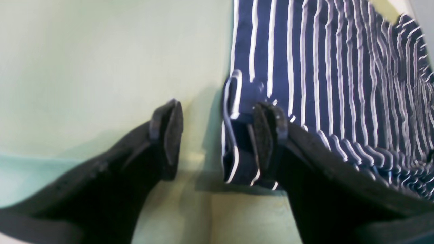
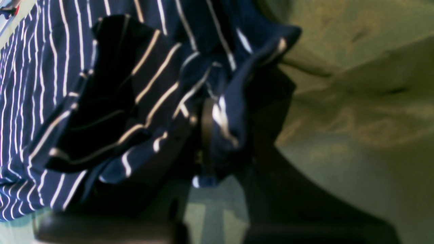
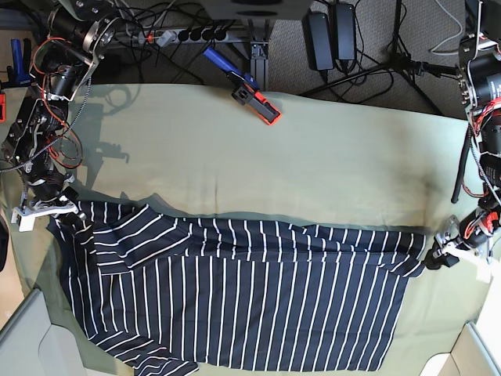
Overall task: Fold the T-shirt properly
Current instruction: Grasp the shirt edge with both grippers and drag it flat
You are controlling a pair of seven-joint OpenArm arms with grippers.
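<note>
The navy T-shirt [image 3: 250,313] with thin white stripes lies spread across the near half of the olive cloth [image 3: 313,172]. At the base view's left, my right gripper [image 3: 66,210] is at the shirt's upper left corner. In the right wrist view that gripper [image 2: 203,132] is shut, with bunched T-shirt [image 2: 34,84] fabric pinched between its fingers. My left gripper [image 3: 438,257] sits at the shirt's right edge. In the left wrist view it [image 1: 218,135] is open; one fingertip [image 1: 268,135] rests against the T-shirt's [image 1: 322,67] curled hem corner, the other [image 1: 169,135] over bare cloth.
A red and blue hand tool [image 3: 254,92] lies at the back of the table. Cables and a power strip [image 3: 196,35] run behind it. Grey bin edges [image 3: 23,337] show at the near left, and another bin edge [image 3: 477,352] at the near right.
</note>
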